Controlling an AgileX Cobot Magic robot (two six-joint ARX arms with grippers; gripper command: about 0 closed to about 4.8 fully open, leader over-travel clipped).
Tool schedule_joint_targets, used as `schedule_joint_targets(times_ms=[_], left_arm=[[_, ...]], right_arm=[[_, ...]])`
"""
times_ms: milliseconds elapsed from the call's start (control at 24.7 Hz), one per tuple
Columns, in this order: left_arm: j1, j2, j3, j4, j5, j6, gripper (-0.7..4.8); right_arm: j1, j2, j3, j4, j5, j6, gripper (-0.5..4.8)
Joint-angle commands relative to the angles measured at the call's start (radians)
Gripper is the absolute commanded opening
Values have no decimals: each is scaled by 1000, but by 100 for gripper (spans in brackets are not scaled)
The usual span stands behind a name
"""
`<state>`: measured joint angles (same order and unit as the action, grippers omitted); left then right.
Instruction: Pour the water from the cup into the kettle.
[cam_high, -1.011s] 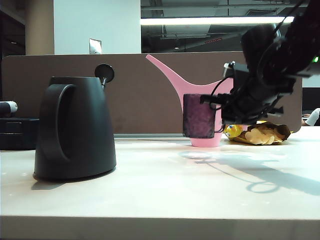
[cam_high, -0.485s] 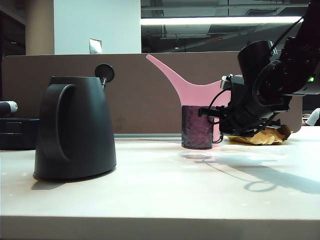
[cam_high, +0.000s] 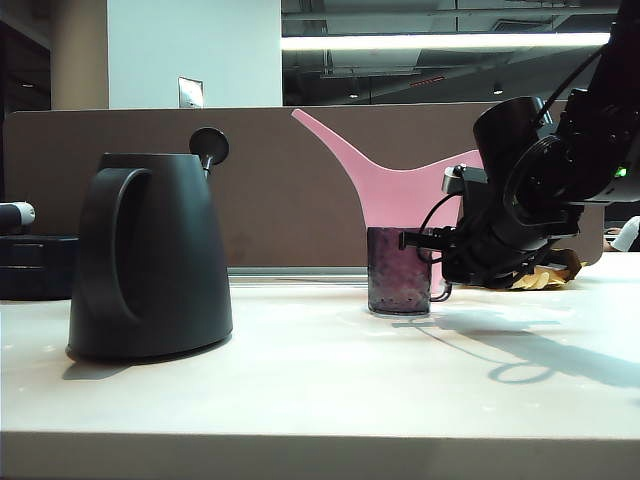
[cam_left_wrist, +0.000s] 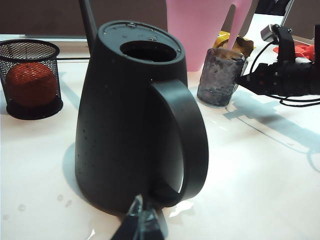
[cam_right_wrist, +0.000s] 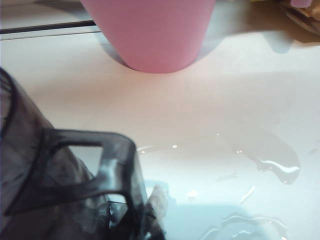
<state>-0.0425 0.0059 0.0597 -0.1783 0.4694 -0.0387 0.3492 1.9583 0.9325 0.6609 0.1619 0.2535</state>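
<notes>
On the counter (cam_high: 330, 390), right claw (cam_high: 432, 240) clamps the cup (cam_high: 399, 270) handle; cup upright, well apart from the kettle (cam_high: 150, 255). Pour judged done. Left claw (cam_left_wrist: 141, 226) shut, empty.

Right arm (cam_high: 545, 170): matte black, bulky rounded joint housings, loose black cables looped outside, small green indicator light, silver fitting. Right gripper (cam_high: 410, 240): thin black fingers. Left gripper (cam_left_wrist: 141, 226): dark translucent fingertips only.

Black kettle (cam_high: 150, 255); seemingly dimpled purple cup (cam_high: 399, 270).
</notes>
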Motion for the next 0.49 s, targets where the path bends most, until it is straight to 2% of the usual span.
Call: schedule_joint_targets(times_ms=[40, 364, 485], left_arm=[[0, 1, 4, 8, 2, 0, -6], [0, 1, 4, 8, 2, 0, -5], [0, 1, 4, 8, 2, 0, -5]], right_arm=[[1, -2, 6, 8, 4, 1, -7], [1, -2, 6, -45, 3, 1, -5], [1, -5, 6, -64, 3, 1, 20]])
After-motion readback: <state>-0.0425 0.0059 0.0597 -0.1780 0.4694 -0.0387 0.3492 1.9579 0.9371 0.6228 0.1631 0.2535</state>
